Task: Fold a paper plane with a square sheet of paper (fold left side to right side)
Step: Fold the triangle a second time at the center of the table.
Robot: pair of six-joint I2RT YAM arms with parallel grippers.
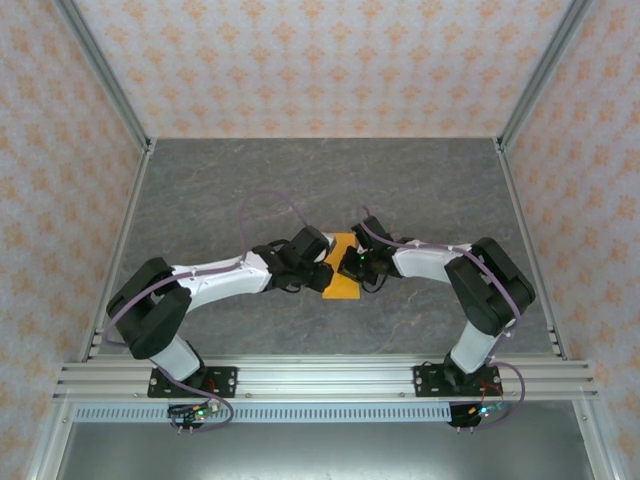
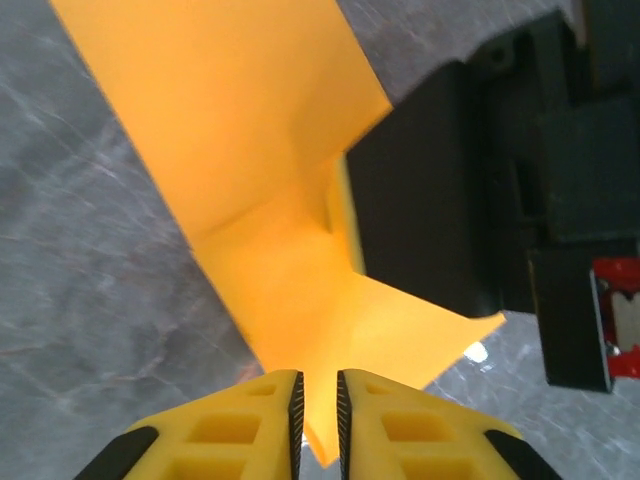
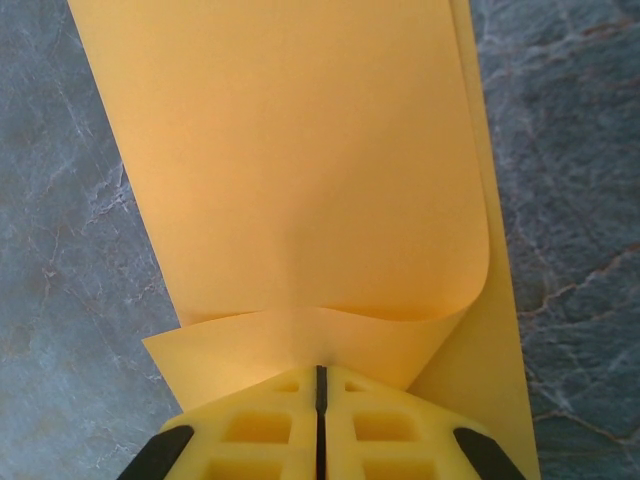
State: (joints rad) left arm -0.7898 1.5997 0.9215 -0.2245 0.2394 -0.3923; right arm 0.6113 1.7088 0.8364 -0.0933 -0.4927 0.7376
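Note:
The square sheet of paper is bright orange and lies on the grey table between the two grippers, folded over itself with a loose curled layer. My right gripper is shut on the paper's near edge, which bows up at the fingertips. My left gripper stands just open. A corner of the sheet shows through the narrow gap between its yellow fingers. From above, the left gripper and the right gripper face each other over the sheet. The paper plane is not finished yet.
The right gripper's black body stands close in front of the left gripper. The grey marbled table is bounded by patterned walls and metal posts, and an aluminium rail holds both arm bases at the near edge.

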